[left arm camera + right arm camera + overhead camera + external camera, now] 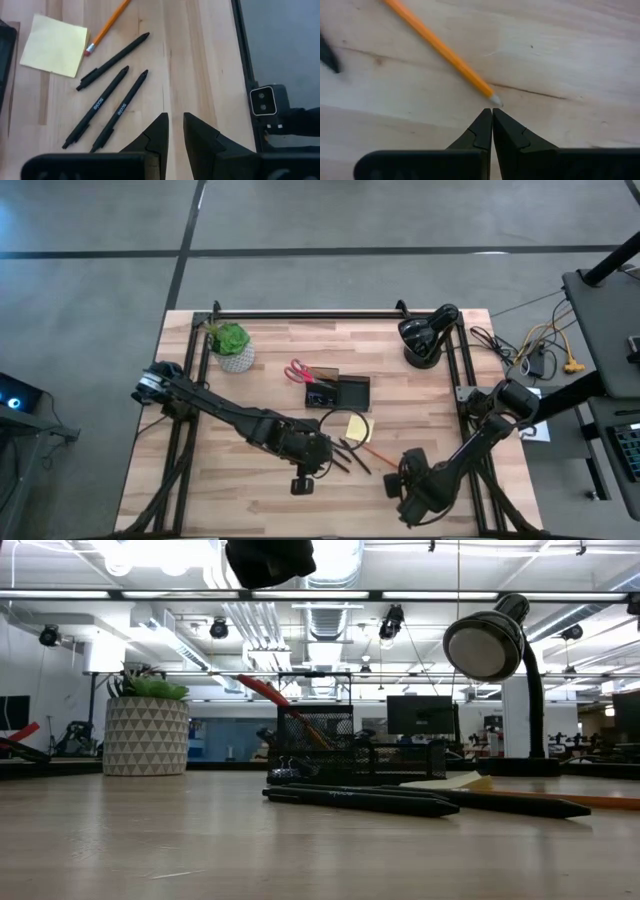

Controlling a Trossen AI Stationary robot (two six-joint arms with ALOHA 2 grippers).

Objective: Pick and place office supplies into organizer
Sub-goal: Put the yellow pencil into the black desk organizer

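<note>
The small dark mesh organizer [338,391] is sitting mid-table on the pale wooden table [250,485], with the red-handled scissors [298,372] leaning out of its left end. The square yellow sticky-note pad [55,44] is lying just in front of it, three thin black pens [112,61] are lying beside the pad, and the slim orange pencil [440,49] is slanting away to their right. The left gripper [175,129] is hovering by the pens, its fingers a narrow gap apart. The right gripper [492,117] is hanging over the pencil's tip, fingers pressed together, gripping nothing.
</note>
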